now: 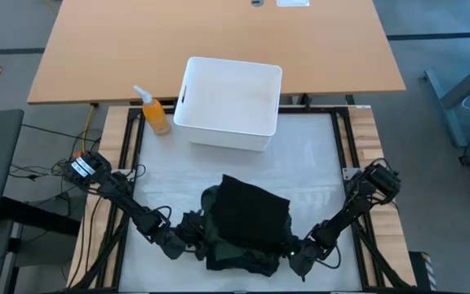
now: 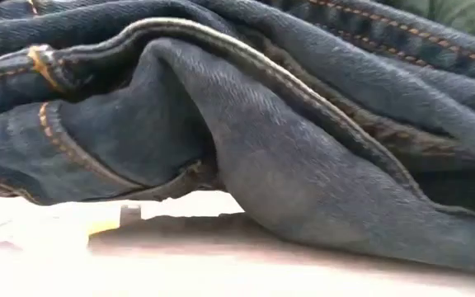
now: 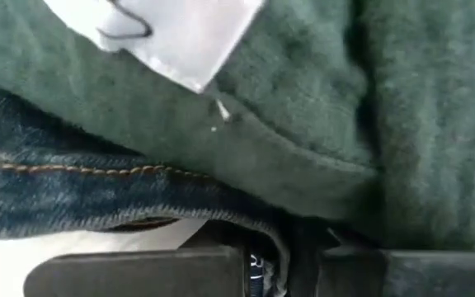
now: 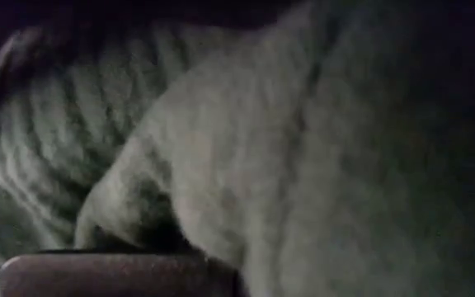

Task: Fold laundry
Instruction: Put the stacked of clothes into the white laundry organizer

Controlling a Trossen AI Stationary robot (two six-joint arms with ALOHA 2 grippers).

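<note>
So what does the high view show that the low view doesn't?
Only the high view shows the white bin, the orange bottle, and both hands at the dark laundry pile: left hand, right hand. Only the low view shows denim with orange stitching, close up. Both show laundry lying on the table.

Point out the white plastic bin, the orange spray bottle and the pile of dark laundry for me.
White rectangular plastic bin (image 1: 188, 98): high view, on its left rim.
Orange spray bottle with white nozzle (image 1: 157, 115): high view, on its orange body.
Pile of dark cloth laundry (image 1: 251, 214): high view, on the black garment on top.
</note>
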